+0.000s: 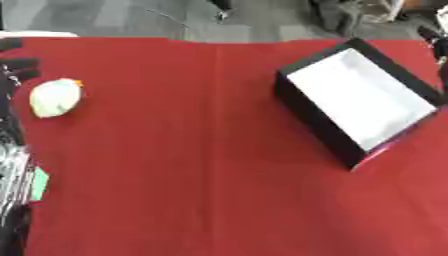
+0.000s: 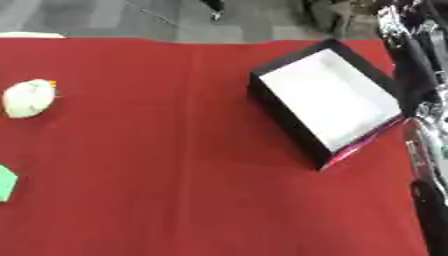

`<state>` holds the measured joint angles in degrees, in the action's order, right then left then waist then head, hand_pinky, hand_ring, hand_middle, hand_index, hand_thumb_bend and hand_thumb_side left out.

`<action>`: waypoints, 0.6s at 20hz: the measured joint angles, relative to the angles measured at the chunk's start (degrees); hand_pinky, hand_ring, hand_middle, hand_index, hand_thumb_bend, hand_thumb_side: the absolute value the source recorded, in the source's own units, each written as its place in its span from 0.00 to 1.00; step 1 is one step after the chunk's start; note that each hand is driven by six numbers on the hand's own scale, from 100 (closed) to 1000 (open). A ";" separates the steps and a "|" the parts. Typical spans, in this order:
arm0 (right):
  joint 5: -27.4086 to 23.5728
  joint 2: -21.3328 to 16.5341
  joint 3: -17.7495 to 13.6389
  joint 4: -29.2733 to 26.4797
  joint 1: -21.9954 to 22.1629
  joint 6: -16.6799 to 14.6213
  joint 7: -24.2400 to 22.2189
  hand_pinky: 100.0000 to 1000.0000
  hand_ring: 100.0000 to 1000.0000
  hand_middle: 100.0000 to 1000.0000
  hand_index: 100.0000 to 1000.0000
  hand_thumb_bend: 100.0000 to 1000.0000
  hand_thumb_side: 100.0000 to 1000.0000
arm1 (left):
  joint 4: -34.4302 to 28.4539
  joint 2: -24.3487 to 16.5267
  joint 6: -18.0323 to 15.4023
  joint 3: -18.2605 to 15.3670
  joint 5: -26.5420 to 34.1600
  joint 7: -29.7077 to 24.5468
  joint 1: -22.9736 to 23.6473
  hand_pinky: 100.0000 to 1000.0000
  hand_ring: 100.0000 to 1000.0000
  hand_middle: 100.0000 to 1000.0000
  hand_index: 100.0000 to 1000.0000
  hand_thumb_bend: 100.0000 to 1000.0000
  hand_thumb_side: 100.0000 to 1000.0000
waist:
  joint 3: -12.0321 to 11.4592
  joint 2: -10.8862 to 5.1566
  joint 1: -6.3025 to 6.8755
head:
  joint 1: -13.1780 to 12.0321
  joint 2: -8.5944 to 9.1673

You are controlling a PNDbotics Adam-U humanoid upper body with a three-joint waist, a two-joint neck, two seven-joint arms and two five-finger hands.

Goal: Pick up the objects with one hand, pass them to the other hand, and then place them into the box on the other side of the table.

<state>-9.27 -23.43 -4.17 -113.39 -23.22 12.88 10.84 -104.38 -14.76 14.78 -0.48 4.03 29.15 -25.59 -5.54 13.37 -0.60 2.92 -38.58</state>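
at the 9 o'clock edge of the left eye view, parts of the left arm (image 1: 12,165) show, black and silver, but the left hand cannot be made out, so its state cannot be told. along the 3 o'clock edge of the right eye view the right arm (image 2: 418,75) shows, its hand likewise unclear. on the red table (image 1: 175,175), a pale rounded object (image 1: 55,98) lies at 9 to 10 o'clock, a green object (image 2: 5,183) lies below it, and the black box (image 1: 359,100), white inside, sits at 2 o'clock, well apart.
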 measured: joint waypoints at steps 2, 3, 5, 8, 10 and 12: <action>0.00 0.00 0.00 0.00 0.00 0.00 0.00 1.00 1.00 0.96 1.00 0.00 0.60 | 0.00 0.00 0.06 0.00 0.00 -0.06 0.00 0.62 0.53 0.64 0.89 0.09 0.85 | 0.04 0.00 0.00 | 0.00 0.04; 0.00 0.00 0.00 0.00 0.00 0.00 0.00 1.00 1.00 0.96 1.00 0.00 0.60 | 0.00 0.00 0.07 0.00 0.00 -0.07 0.00 0.62 0.53 0.64 0.89 0.09 0.85 | 0.04 0.00 0.00 | 0.00 0.10; 0.00 0.00 0.00 0.00 0.00 0.00 0.00 1.00 1.00 0.96 1.00 0.00 0.60 | 0.00 0.00 0.08 0.00 -0.04 -0.08 0.00 0.62 0.54 0.64 0.89 0.08 0.84 | 0.11 0.00 0.01 | 0.04 0.22; 0.00 0.00 -0.01 0.00 0.00 0.00 0.00 1.00 1.00 0.96 1.00 0.00 0.60 | 0.00 -0.03 0.37 0.00 -0.97 -0.02 -0.05 0.62 0.55 0.65 0.89 0.08 0.84 | 0.34 0.00 0.04 | 0.21 0.51; 0.00 0.00 -0.02 0.00 0.00 0.01 0.02 1.00 1.00 0.96 1.00 0.00 0.60 | 0.02 -0.36 0.92 -0.04 -2.42 0.02 -0.23 0.63 0.55 0.66 0.90 0.07 0.83 | 0.56 0.00 0.01 | 0.25 0.62; 0.00 0.00 -0.02 0.00 0.01 0.03 0.03 1.00 1.00 0.96 1.00 0.00 0.60 | 0.47 -1.70 2.02 -0.08 -4.19 -0.24 -0.60 0.63 0.55 0.66 0.90 0.06 0.83 | 0.56 0.00 0.00 | 0.37 0.80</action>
<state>-9.27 -23.43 -4.19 -113.39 -23.22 12.91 10.87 -103.91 -16.46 16.80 -0.56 -0.16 28.91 -26.19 -4.98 13.37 -0.59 3.29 -37.79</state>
